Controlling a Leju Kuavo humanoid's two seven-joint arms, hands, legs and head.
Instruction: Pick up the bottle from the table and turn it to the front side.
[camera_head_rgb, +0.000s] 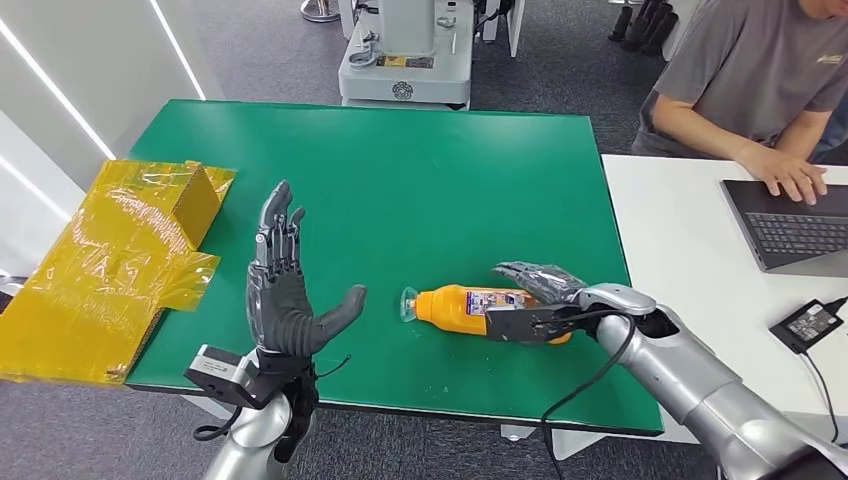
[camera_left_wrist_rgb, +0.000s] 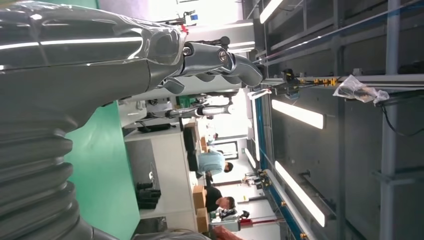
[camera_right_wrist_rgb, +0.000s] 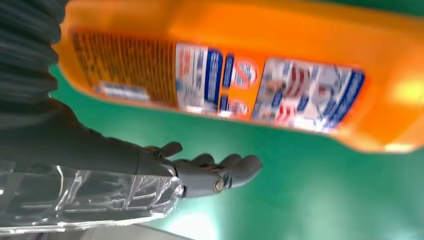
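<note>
Bottle lies flat at table five o'clock, cap toward nine; right hand straddles it, fingers apart, so should close on the base end; left hand splayed, idle.

The right robot hand covers the bottle's base end, at 3 o'clock of its cap. In the right wrist view the bottle's label is too blurred to read, and the cap end is cut off.
</note>
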